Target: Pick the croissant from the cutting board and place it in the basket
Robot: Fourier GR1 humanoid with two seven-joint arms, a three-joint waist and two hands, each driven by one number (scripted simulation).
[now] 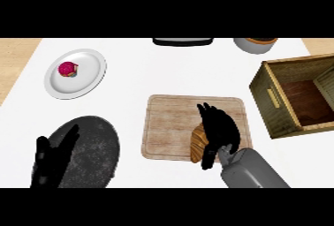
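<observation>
croissant (196,143), golden-brown and ridged, lies on the lower right part of the square pale wooden cutting board (173,128), near the board's bottom edge. only its left flank shows, because my right hand (220,130) lies over the rest of it. that black hand comes up from my grey right forearm (251,170) at the lower right, its fingers (207,110) stretched along the board toward the far side, the thumb (209,159) dropping down past the croissant's lower end. the fingers look fairly straight, laid over the pastry; i cannot tell whether they have closed round it.

my left hand (53,161) shows at the lower left, open, fingers up, over the dark speckled round stone slab (98,145) that sits just left of the board.

the wooden basket (274,99), box-shaped with a dark reddish floor, stands just right of the board at a slight angle, running out past the right edge of the view. the croissant is not in it.

farther back on the white counter (163,66), a white round plate (88,73) holds a small magenta piece of food (68,69). at the far edge sit a dark object with a pale rim (183,41) and a grey round pot (256,44), both cut off by the view's top.
</observation>
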